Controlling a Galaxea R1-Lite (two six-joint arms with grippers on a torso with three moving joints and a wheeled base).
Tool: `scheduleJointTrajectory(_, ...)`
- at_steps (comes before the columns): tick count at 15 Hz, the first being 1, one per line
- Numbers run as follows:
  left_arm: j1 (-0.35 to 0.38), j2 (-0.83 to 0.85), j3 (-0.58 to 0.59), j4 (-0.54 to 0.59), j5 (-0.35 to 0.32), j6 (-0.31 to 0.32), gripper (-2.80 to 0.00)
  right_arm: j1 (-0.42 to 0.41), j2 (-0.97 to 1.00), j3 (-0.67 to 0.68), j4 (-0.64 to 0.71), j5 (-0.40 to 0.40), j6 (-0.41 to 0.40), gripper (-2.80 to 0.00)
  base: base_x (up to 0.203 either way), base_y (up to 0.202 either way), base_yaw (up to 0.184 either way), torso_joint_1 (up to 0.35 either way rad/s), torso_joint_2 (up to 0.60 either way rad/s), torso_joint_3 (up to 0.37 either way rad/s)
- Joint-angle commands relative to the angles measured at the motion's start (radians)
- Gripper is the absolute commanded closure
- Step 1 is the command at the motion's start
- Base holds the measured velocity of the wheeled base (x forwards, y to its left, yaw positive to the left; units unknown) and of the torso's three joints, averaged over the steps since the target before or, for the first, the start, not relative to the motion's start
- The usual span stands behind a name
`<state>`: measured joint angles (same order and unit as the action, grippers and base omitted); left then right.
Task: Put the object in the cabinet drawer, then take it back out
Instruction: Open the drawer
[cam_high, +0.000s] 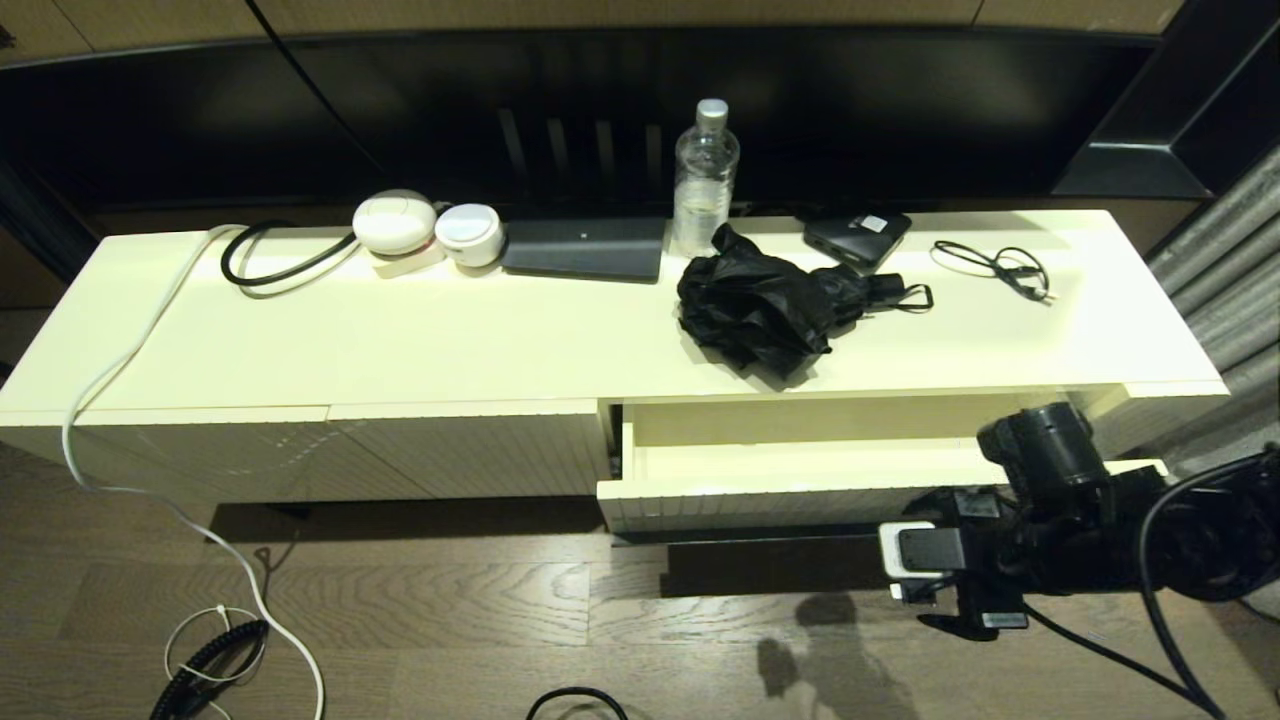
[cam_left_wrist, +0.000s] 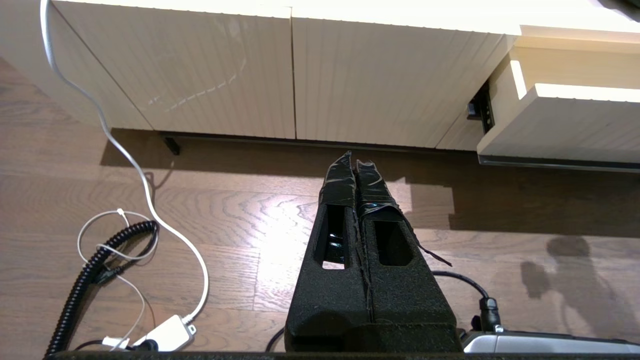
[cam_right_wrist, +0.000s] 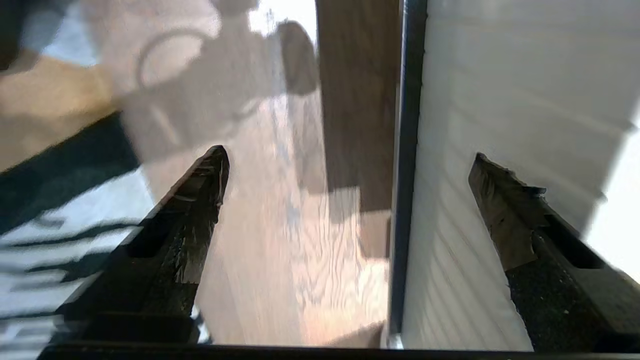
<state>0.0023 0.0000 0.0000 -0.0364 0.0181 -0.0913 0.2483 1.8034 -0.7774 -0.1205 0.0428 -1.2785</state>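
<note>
While head view hides fingers, wrist views show right tool (cam_right_wrist: 345, 165) spread beside drawer (cam_right_wrist: 500, 125) — left tool (cam_left_wrist: 356, 162) pressed together.

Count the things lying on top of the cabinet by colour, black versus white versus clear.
Black: 5, umbrella, flat box, slab, thin cable coil, thick cable loop
White: 3, two round devices, long cable
Clear: 1, bottle
Total: 9

Umbrella (cam_high: 770, 310) on cabinet top (cam_high: 450, 340)
</note>
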Motion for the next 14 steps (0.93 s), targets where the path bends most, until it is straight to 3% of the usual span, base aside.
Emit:
scheduleJointTrajectory(1, 0.001, -0.002, 0.0, 0.0, 0.0, -0.001, 0.0, 0.007, -0.261, 0.006, 0.18, 0.0, -0.006, 0.0, 0.0, 0.0, 0.0, 0.0, 0.0, 0.0)
scheduleJointTrajectory(4, 0.001, -0.002, 0.0, 0.0, 0.0, -0.001, 0.0, 0.01, -0.452, -0.034, 0.48, -0.001, -0.006, 0.0, 0.0, 0.0, 0.0, 0.0, 0.0, 0.0)
scheduleJointTrajectory(6, 0.001, -0.002, 0.0, 0.0, 0.0, -0.001, 0.0, 0.01, -0.48, -0.125, 0.611, -0.003, -0.006, 0.0, 0.0, 0.0, 0.0, 0.0, 0.0, 0.0)
scheduleJointTrajectory(10, 0.001, -0.002, 0.0, 0.0, 0.0, -0.001, 0.0, 0.008, -0.343, -0.225, 0.624, -0.008, -0.005, 0.0, 0.0, 0.0, 0.0, 0.0, 0.0, 0.0)
scheduleJointTrajectory(14, 0.001, -0.002, 0.0, 0.0, 0.0, -0.001, 0.0, 0.008, -0.15, -0.335, 0.543, -0.009, -0.004, 0.0, 0.0, 0.0, 0.0, 0.0, 0.0, 0.0)
